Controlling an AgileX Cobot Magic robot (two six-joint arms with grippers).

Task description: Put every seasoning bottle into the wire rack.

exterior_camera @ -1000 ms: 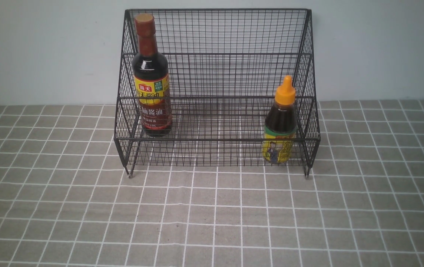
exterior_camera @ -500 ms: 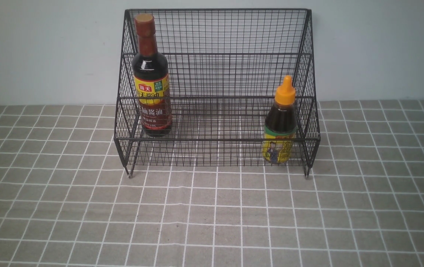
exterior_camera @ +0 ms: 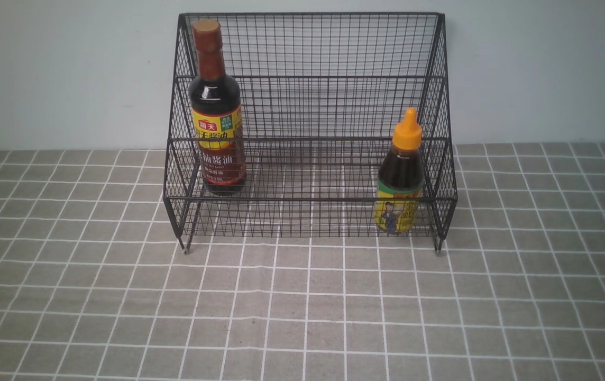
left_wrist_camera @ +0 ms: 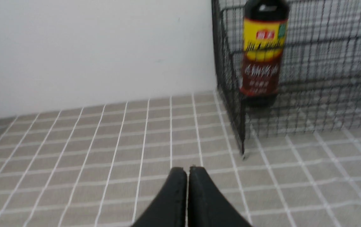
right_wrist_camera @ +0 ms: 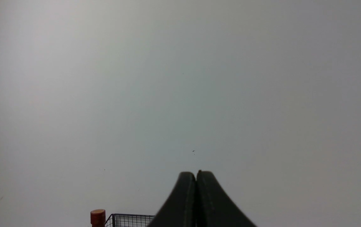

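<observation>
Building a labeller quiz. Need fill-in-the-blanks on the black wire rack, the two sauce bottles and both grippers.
1. The tall dark-sauce bottle with a brown cap stands upright at the ___ end of the black wire-mesh rack.
2. The shorter dark-sauce bottle with a yellow label has a pointed ___ cap.
3. The left gripper and the right gripper both have their jaws ___.
4. The rack holds ___ bottles in all.

Missing words: left; orange; shut; two.

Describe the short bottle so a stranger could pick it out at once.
Find the black wire rack against the wall. At its right end, low at the front, stands the short bottle. Unlike the tall brown-capped bottle at the left end, it has an orange pointed cap.
</observation>
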